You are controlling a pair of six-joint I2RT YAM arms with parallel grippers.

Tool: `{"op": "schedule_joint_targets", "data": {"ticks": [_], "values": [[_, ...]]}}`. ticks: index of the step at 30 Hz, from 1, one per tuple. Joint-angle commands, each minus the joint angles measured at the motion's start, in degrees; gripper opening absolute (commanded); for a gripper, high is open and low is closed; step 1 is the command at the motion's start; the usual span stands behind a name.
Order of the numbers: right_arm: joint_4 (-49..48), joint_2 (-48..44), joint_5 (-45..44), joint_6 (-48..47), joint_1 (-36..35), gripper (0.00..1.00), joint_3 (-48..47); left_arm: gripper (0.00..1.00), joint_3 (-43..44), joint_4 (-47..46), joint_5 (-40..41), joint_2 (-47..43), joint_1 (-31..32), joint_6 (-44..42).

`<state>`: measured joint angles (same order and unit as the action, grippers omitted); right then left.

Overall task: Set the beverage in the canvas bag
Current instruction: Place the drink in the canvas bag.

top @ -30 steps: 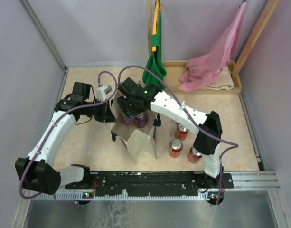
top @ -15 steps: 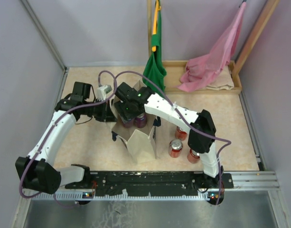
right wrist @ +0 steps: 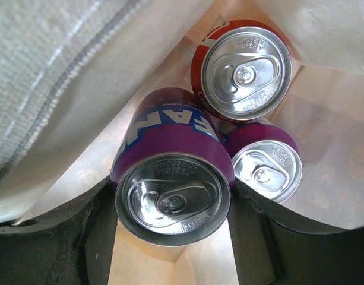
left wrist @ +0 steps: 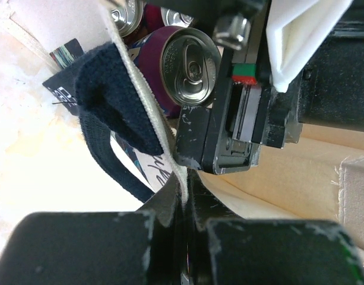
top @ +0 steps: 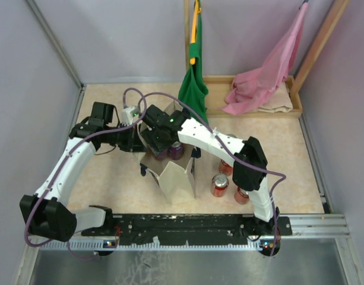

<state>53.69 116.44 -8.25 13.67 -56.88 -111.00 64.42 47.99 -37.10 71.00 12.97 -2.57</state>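
The cream canvas bag (top: 177,180) stands open in the middle of the table, with navy handles (left wrist: 110,107). My left gripper (top: 134,140) is shut on the bag's left rim (left wrist: 147,102), pinching the cloth between its jaws (left wrist: 186,199). My right gripper (top: 162,141) reaches down into the bag's mouth and is shut on a purple beverage can (right wrist: 173,196), held upright between its fingers (right wrist: 101,231). Below it inside the bag (right wrist: 69,77) stand a red can (right wrist: 247,72) and another purple can (right wrist: 266,169). The held can also shows in the left wrist view (left wrist: 187,64).
Three red cans (top: 220,185) stand on the table right of the bag, near the right arm. A green cloth bag (top: 192,83) and a pink cloth bag (top: 262,77) hang at the back over a wooden tray (top: 293,110). Walls close off both sides.
My right gripper has moved a little lower into the bag's mouth with the purple can. The left gripper has stayed on the rim.
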Motion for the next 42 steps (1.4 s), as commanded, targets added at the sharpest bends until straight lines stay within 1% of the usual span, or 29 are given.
{"op": "schedule_joint_targets", "data": {"ticks": [1, 5, 6, 11, 15, 19, 28, 33, 38, 42], "values": [[-5.12, -2.70, -1.65, -6.15, -0.60, 0.00, -0.97, 0.01, -0.24, -0.47, -1.39, 0.10, 0.07, -0.39], [-5.91, -3.32, -0.93, -9.25, -0.61, 0.00, -0.58, 0.00, -0.13, -0.21, -1.43, 0.25, 0.08, -1.54], [-6.12, -3.78, -0.70, -11.08, -0.66, 0.00, -0.26, 0.00, 0.50, 0.07, -0.32, 0.41, 0.11, -2.91], [-8.86, -6.21, -0.41, -14.48, -0.51, 0.00, 3.08, 0.00, 2.41, 0.27, 3.49, 0.88, 0.10, -6.24], [-10.68, -6.77, 0.94, -16.10, -0.49, 0.00, 4.69, 0.00, 4.11, 0.62, 5.82, 1.70, 0.04, -8.33], [-12.06, -6.50, 1.98, -16.82, -0.43, 0.00, 5.36, 0.00, 4.69, 0.73, 5.60, 2.16, 0.05, -8.25], [-13.82, -5.59, 2.42, -16.32, -0.42, 0.00, 7.58, 0.00, 4.53, 0.91, 4.67, 2.12, 0.08, -7.35], [-13.13, -4.96, 1.68, -15.09, -0.47, 0.00, 7.63, 0.00, 4.80, 0.95, 4.49, 2.33, 0.12, -7.23], [-12.92, -6.26, -1.36, -13.34, 0.07, 0.00, 5.61, 0.00, 5.16, 0.86, 4.65, 2.60, 0.08, -7.22], [-9.57, -5.31, -4.13, -12.53, 0.85, 0.00, 1.36, 0.00, 6.87, 0.73, 4.58, 3.19, 0.12, -7.09]]}}
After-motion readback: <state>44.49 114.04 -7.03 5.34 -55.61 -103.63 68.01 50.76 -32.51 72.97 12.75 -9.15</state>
